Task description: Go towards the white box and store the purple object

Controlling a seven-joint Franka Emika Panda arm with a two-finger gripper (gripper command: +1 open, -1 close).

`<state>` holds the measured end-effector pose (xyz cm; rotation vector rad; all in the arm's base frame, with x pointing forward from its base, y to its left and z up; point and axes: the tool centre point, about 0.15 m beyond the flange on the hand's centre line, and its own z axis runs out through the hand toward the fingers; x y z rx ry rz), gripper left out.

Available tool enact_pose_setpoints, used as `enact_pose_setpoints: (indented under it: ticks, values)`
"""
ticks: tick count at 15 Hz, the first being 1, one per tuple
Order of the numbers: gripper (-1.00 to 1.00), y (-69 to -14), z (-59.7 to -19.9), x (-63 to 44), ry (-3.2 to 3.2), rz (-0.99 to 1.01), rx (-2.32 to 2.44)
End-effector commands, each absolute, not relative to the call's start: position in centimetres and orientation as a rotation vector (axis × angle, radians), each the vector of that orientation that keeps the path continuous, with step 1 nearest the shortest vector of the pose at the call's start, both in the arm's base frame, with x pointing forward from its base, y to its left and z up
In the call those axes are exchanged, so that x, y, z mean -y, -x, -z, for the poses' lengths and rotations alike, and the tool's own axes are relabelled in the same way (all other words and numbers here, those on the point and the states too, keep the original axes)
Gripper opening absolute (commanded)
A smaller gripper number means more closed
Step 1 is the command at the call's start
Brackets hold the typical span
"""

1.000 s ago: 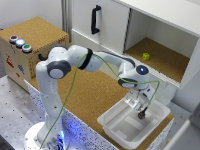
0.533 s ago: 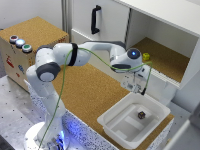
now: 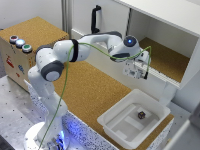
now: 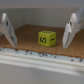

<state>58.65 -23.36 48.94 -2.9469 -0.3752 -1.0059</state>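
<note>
Exterior view, lower right: the purple block [image 3: 141, 115] lies in the white tub [image 3: 116, 129], likely light, rigid; my claw [image 3: 137, 73] gapes empty.

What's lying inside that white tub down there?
Inside the white tub, one tiny dark block sits on the ribbed floor. Nothing else shows, though the near wall hides a strip of the floor.

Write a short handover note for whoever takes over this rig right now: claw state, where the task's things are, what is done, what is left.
Claw: open and empty, raised in front of the open cabinet shelf, facing a yellow-green cube.
Purple block: lying inside the white tub, on its bottom.
Done: the block appears stored.
Left: nothing obvious for this job; check that the block sits flat.
</note>
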Motion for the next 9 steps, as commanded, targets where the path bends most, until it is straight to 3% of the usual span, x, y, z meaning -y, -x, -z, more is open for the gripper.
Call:
enact_pose_setpoints:
  ticks: [1,9]
  values:
    - [1.0,-67.7,-48.7,24.3,2.877,0.879,0.324]
    - [1.0,-72.7,-45.8,23.5,2.924,0.773,0.204]
